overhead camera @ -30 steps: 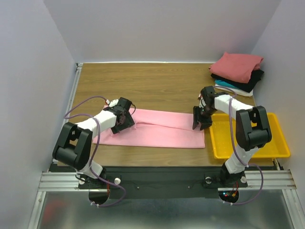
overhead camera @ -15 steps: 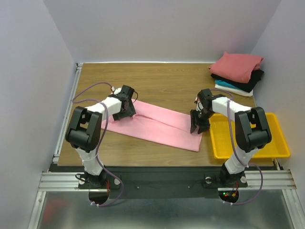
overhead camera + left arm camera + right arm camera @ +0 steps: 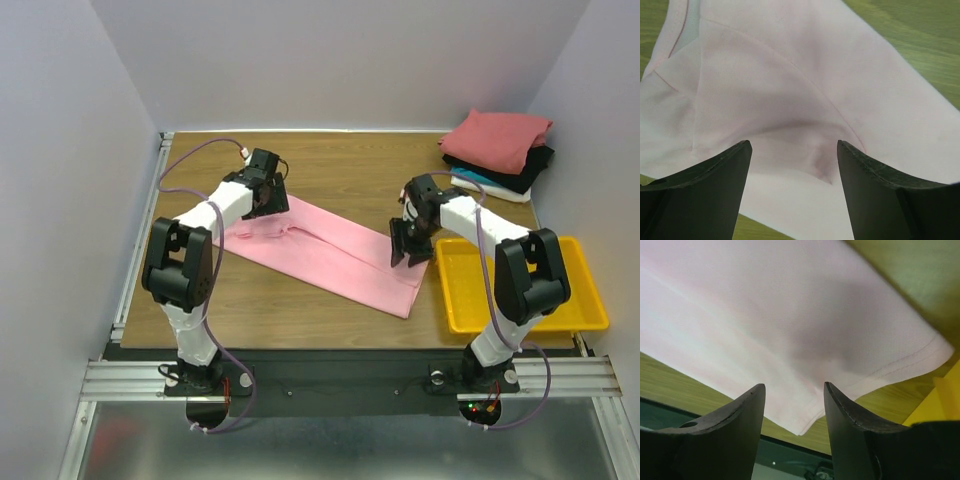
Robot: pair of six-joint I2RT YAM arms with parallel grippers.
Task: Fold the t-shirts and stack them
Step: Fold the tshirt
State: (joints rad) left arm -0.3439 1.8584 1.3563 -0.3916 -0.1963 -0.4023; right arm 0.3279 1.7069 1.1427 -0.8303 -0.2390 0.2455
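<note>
Hovering released and empty, left gripper [image 3: 266, 197] and right gripper [image 3: 409, 244] sat over opposite ends of the pink t-shirt [image 3: 330, 255], lying slantwise on the counter [image 3: 340, 170] left of the yellow tray [image 3: 592, 312]. Judged best: pinch both layers, lift evenly.

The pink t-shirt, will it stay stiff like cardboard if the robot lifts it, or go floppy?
Probably floppy: the pink t-shirt lies flat on the table and soft creases pucker in it in the left wrist view. It looks thin, so likely light. Pushed, it would probably bunch or slide, not roll.
</note>
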